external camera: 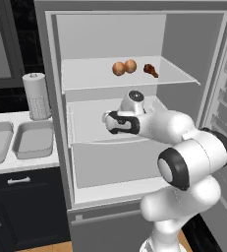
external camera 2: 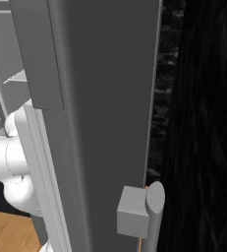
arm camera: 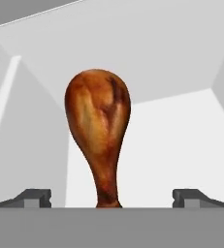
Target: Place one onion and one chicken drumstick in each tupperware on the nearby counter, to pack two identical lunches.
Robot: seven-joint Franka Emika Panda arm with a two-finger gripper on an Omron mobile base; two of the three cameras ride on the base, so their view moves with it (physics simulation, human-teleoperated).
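Glossy browned chicken drumstick (arm camera: pixel 98 127) — matt grey fridge shelf (arm camera: pixel 181 145).

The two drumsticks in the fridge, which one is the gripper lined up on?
The drumstick on the middle shelf, between the open gripper's fingertips. The other drumstick lies on the top shelf beside two onions.

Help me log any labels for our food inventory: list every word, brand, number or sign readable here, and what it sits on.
None: no readable text anywhere.
The fridge, paper towel roll, two onions, drumstick and containers on the counter are all unmarked.
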